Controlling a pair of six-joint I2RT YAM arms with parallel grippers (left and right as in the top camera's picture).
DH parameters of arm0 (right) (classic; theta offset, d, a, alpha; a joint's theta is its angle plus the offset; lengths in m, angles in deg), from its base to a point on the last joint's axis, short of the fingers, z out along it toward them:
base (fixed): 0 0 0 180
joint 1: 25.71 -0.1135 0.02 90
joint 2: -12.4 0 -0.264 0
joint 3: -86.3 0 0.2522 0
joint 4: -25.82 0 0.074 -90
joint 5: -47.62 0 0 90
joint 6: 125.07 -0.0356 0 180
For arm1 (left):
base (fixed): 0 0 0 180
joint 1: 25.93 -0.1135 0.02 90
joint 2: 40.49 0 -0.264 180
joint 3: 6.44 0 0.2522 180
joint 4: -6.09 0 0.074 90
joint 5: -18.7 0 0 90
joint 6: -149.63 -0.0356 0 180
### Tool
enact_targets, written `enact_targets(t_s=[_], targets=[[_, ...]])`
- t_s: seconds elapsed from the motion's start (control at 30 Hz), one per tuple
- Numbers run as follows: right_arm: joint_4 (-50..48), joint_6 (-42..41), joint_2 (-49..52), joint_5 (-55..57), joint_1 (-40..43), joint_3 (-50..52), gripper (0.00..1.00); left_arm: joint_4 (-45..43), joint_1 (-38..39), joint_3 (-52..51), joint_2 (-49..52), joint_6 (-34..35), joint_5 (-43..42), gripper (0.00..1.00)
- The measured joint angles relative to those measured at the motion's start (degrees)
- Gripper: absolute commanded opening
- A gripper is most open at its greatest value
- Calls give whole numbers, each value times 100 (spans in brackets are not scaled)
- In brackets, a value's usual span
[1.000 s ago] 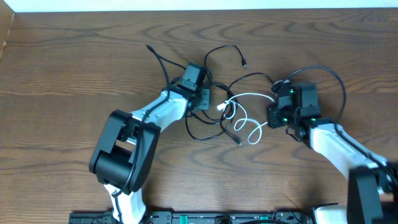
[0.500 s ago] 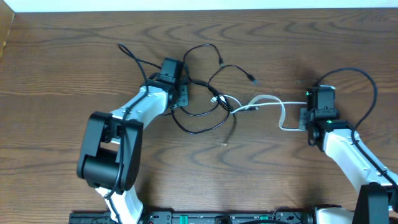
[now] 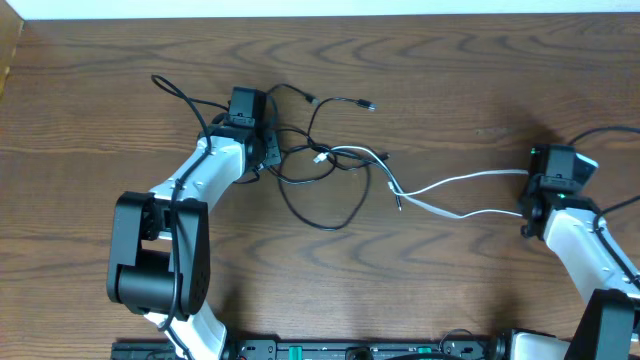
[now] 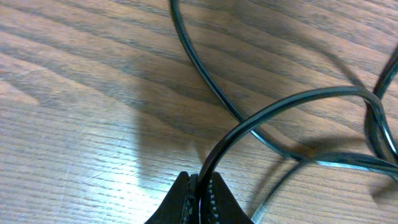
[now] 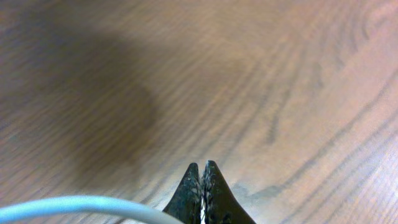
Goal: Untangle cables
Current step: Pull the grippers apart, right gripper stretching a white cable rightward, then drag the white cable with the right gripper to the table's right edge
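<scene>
Several black cables [image 3: 296, 172] lie tangled left of the table's middle, with loose plug ends toward the back. My left gripper [image 3: 268, 150] sits at the tangle's left edge, shut on one black cable [image 4: 261, 118], which rises from between its closed jaws [image 4: 200, 186]. A white cable [image 3: 470, 180] stretches in two strands from the tangle rightward to my right gripper [image 3: 528, 192]. In the right wrist view, that gripper [image 5: 201, 171] is shut, and the white cable [image 5: 74, 204] runs in from the left to the base of its jaws.
The wooden table [image 3: 450, 80] ends at a pale strip along the back. The arms' own thick black wires loop beside each wrist [image 3: 178, 92]. A dark rail [image 3: 330, 350] with the arm bases runs along the front edge.
Both arms have moved apart: the left one leftward with the black tangle, the right one rightward. The white cable, coiled a second ago, is now drawn out nearly straight.
</scene>
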State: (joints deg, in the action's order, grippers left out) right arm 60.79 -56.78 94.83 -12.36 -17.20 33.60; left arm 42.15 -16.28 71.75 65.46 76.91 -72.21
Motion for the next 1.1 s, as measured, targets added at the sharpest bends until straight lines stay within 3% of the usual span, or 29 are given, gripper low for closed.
enact_targets(t_s=[0.4, 0.83, 1.0, 1.1], targets=[[87, -533, 0, -385, 767, 2, 1, 151, -227, 0, 0, 142, 0, 8], [129, -1217, 0, -1029, 1709, 2, 1, 424, -1038, -4, 0, 844, -385, 8], [-409, -713, 0, -2227, 1709, 7, 1, 339, -953, -7, 0, 844, -632, 8], [-730, -70, 0, -3300, 1652, 7, 8, 319, -881, -7, 0, 841, -686, 8]])
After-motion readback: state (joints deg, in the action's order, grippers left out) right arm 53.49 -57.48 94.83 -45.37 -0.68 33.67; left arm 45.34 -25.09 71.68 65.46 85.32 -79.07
